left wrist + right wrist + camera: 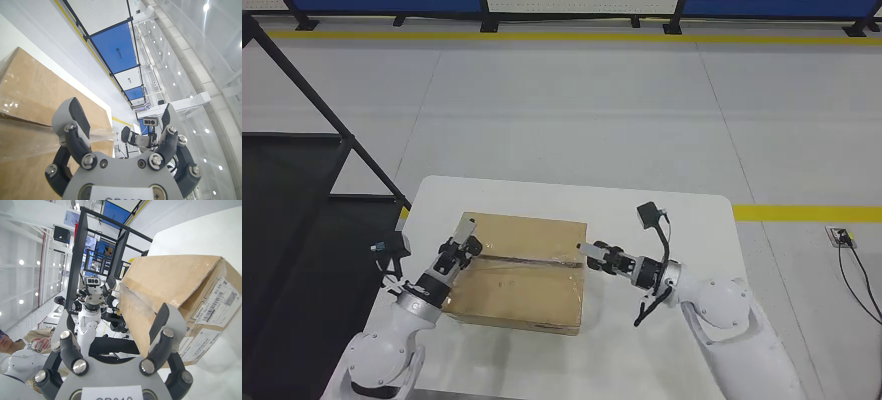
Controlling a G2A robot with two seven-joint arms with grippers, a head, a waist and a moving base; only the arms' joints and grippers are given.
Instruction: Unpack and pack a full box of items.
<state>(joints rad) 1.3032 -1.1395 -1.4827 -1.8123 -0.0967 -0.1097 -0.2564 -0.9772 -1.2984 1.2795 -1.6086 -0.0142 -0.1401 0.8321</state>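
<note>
Closed cardboard box [522,275] sits flat on the white table [672,220], left of the table's middle, nearer its left edge than its right edge, long side running left to right. Flaps are shut, and clear tape [527,258] runs along the centre seam on top and wraps down over both ends. Left gripper [464,243] is at the box's left end, right at the seam line, level with the top edge. Left wrist view: left gripper [122,105] has its fingers spread wide with nothing between them. One finger [79,115] is over the box [28,85] top next to the crinkled tape [102,134], the other finger is off the box in open air. Cannot tell whether the pad touches the cardboard. Right gripper [589,254] is at the box's right end, also on the seam line, tips just at the top right edge. Right wrist view: right gripper [115,310] is also spread wide and holds nothing. One finger [160,321] is in front of the box [166,279] end corner just below the taped seam [136,298], the other finger is clear of the box to the side. Contact cannot be told there either. The box's right end face carries white shipping labels [217,298]. The table [189,228] surface shows bare beyond the box's far side. The two grippers face each other across the box's length, one per end, with the box between them.
</note>
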